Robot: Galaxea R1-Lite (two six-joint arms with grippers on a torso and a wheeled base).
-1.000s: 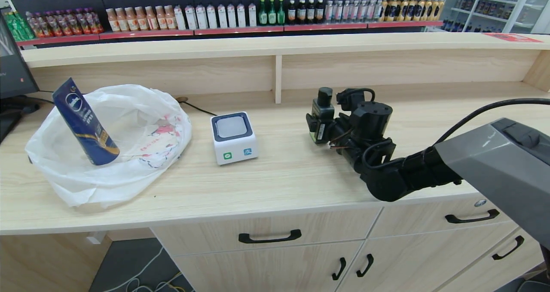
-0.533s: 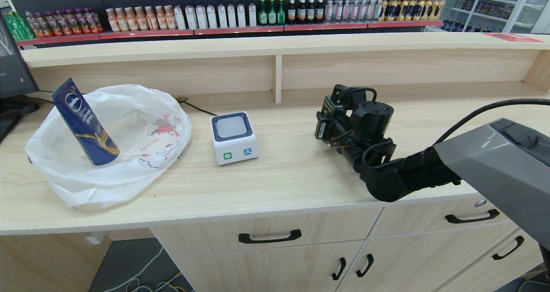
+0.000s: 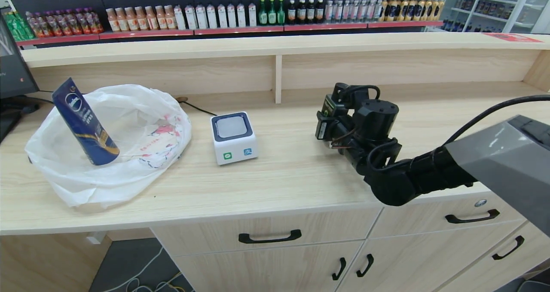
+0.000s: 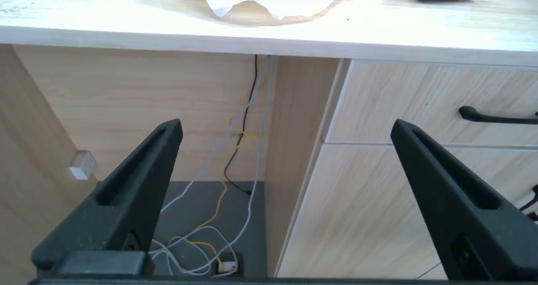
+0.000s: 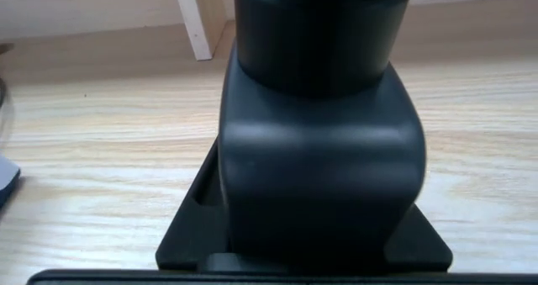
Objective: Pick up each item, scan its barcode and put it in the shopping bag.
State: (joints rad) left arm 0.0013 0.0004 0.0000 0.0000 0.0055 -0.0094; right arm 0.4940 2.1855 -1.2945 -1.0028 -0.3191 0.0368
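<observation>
Right gripper (image 3: pixel 333 118): pinching a dark bottle (image 5: pixel 319 167), held above the counter (image 3: pixel 275 180), to the right of the scanner (image 3: pixel 234 137) and well apart from it. The pads themselves are hidden behind the bottle, so the pinch is my judgement from how the bottle sits against the wrist.

Left gripper (image 4: pixel 286 129): fingers spread wide, nothing between them, hanging below the counter edge in front of the cabinet.

Shopping bag (image 3: pixel 142 128): lying open on the left of the counter, with a blue tube (image 3: pixel 84 122) leaning inside it.

Risks:
- The barcode may face away from the scanner window. I cannot find it on any visible side, so a pass could read nothing.
- How deep the grip is I cannot tell. A shallow hold could let the bottle twist or slip on the way across.
- The bag mouth is slack; the bottle could snag its rim or knock the leaning tube over.

Hard to make out: bottle label, cap end, and how far its underside clears the counter.
</observation>
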